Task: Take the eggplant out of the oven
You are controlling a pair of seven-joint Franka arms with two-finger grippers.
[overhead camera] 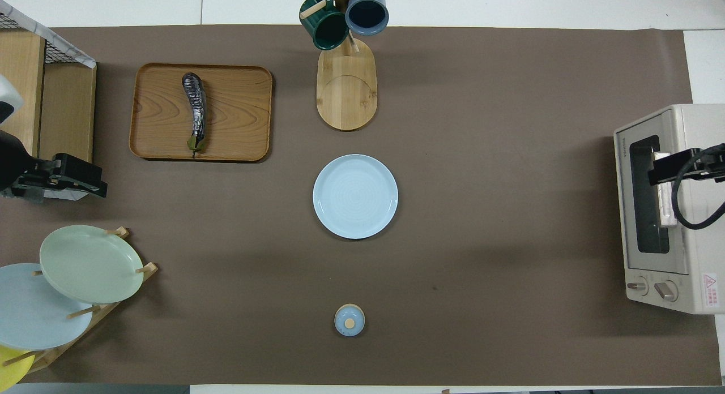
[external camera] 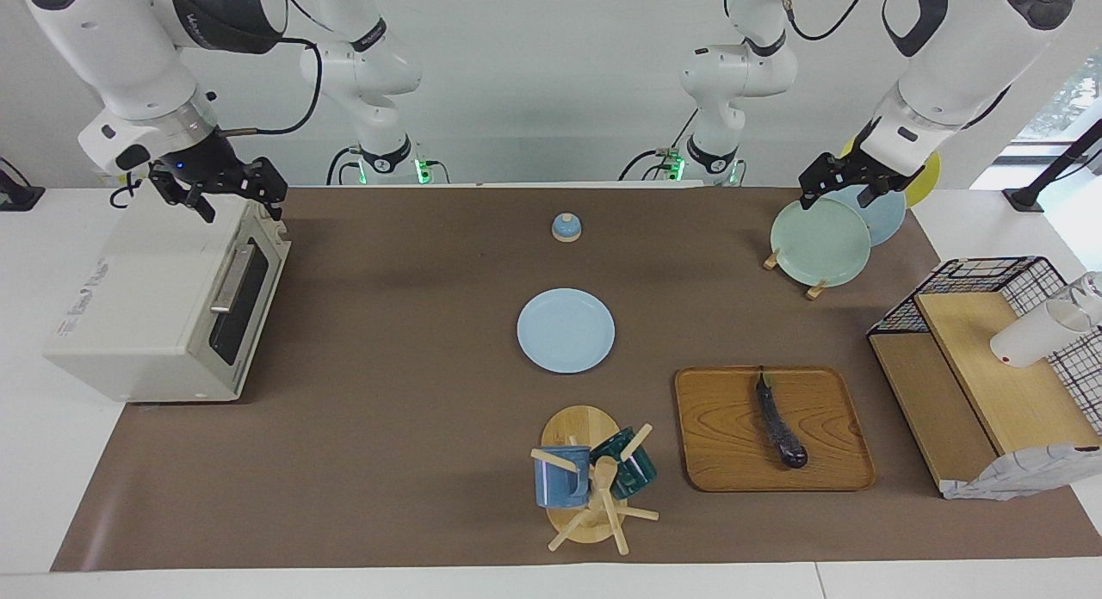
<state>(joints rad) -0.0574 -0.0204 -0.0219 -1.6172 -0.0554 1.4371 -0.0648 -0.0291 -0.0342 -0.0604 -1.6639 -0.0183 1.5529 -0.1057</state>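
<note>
A: We find the eggplant (external camera: 781, 428) lying crosswise on the wooden tray (external camera: 715, 461), toward the left arm's end of the table, well apart from the oven (external camera: 129, 315) at the right arm's end. The oven's door is shut, its bar handle facing the table's middle, and nothing shows through the glass.

B: So, as we judge it, the eggplant is already out. How would it handle?

A: We reckon it light, fairly firm, with a glossy skin that could slip between narrow fingers. It is slim and slightly curved, so we would take it across the middle of its length, not by the thin stem end, which points toward the robots.

B: And the grippers?

A: The right gripper (external camera: 231, 188) hangs over the oven's top edge above the door, its fingers parted and holding nothing. The left gripper (external camera: 839, 179) hangs over the plate rack (external camera: 788, 259), holding nothing; its fingers are apart.

B: What are the containers carrying?

A: The tray holds only the eggplant. The blue plate (external camera: 566, 330) at the table's centre is bare. The rack carries a green plate (external camera: 820, 242), a pale blue one behind it and a yellow one at the back. The mug tree (external camera: 594, 487) bears a blue mug (external camera: 561, 477) and a dark green mug (external camera: 627, 466). The wire basket (external camera: 990, 280) with wooden shelves holds a white cup (external camera: 1029, 334) lying on its side.
</note>
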